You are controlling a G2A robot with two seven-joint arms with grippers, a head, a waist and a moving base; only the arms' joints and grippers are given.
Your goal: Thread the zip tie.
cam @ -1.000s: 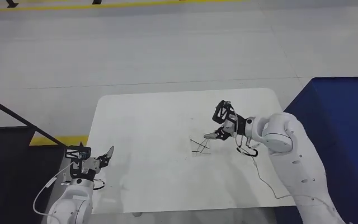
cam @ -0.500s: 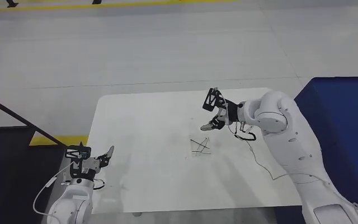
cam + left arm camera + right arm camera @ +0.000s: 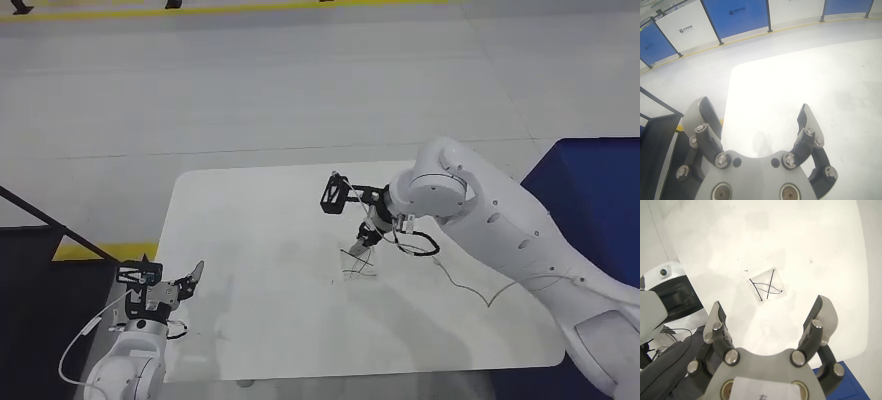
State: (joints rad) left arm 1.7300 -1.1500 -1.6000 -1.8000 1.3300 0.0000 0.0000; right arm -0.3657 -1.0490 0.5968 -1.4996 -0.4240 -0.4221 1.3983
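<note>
Ahead of the right gripper (image 3: 768, 300), past its fingertips and roughly in line with the gap between them, three thin black zip ties (image 3: 770, 283) lie crossed over one another. They rest on a small clear plastic sheet (image 3: 778, 279) that lies flat on the white worktop (image 3: 810, 237). Two of the ties are straight, and a thinner one curves across both. The jaws of the right gripper stand wide apart with nothing between them, and neither finger touches the ties or the sheet. In the top view this gripper hangs over the middle of the worktop. The ties lie just beside its tip, on the side toward the robot. The gripper sits well above the surface.

The left gripper (image 3: 754, 102) is well apart from the ties, at the worktop's left edge, about halfway along it. Its jaws are also spread wide and hold nothing, and its ribbed black pads (image 3: 710, 113) face each other across the gap. Beyond its fingers lies bare worktop, then pale floor, then blue and white barrier panels (image 3: 742, 19).
</note>
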